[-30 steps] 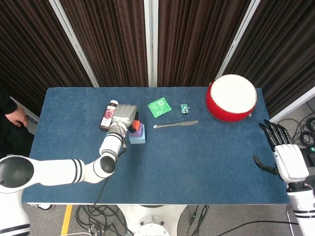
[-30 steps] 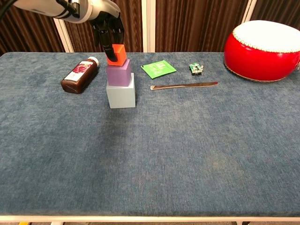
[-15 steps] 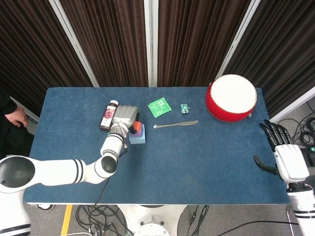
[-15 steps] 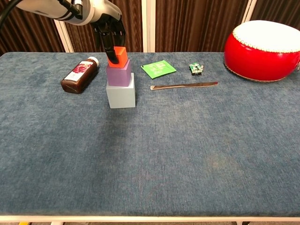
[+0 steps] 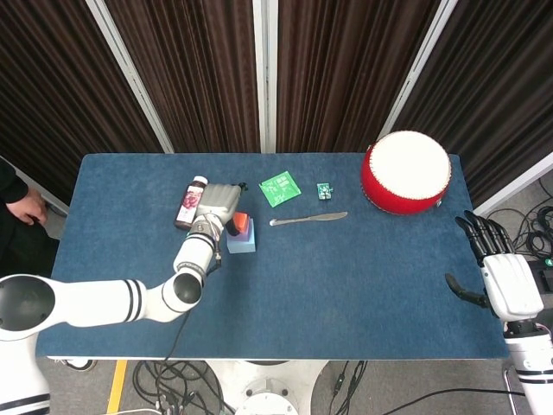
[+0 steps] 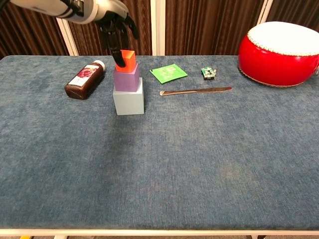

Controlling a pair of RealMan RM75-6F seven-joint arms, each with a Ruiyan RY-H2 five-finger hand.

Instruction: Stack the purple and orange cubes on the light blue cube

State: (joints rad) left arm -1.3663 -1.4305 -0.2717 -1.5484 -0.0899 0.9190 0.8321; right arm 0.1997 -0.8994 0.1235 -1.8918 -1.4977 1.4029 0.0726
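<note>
The light blue cube [image 6: 128, 99] stands on the table with the purple cube [image 6: 125, 79] on it and the orange cube [image 6: 126, 59] on top, slightly tilted. In the head view the orange cube, a sliver of the purple cube and the light blue cube [image 5: 244, 245] show beside the arm. My left hand [image 6: 112, 22] hangs just above and behind the stack with its fingers spread apart; one fingertip lies by the orange cube's left edge. The left hand [image 5: 220, 206] covers part of the stack from above. My right hand [image 5: 501, 268] hovers open off the table's right edge, holding nothing.
A dark bottle [image 6: 84, 78] lies left of the stack. A green packet [image 6: 168, 72], a small circuit board [image 6: 208, 72] and a knife [image 6: 195, 91] lie to its right. A red drum [image 6: 281, 47] stands at the far right.
My left hand set the orange cube down on the purple cube and spread its fingers off it. The right hand has not moved.
</note>
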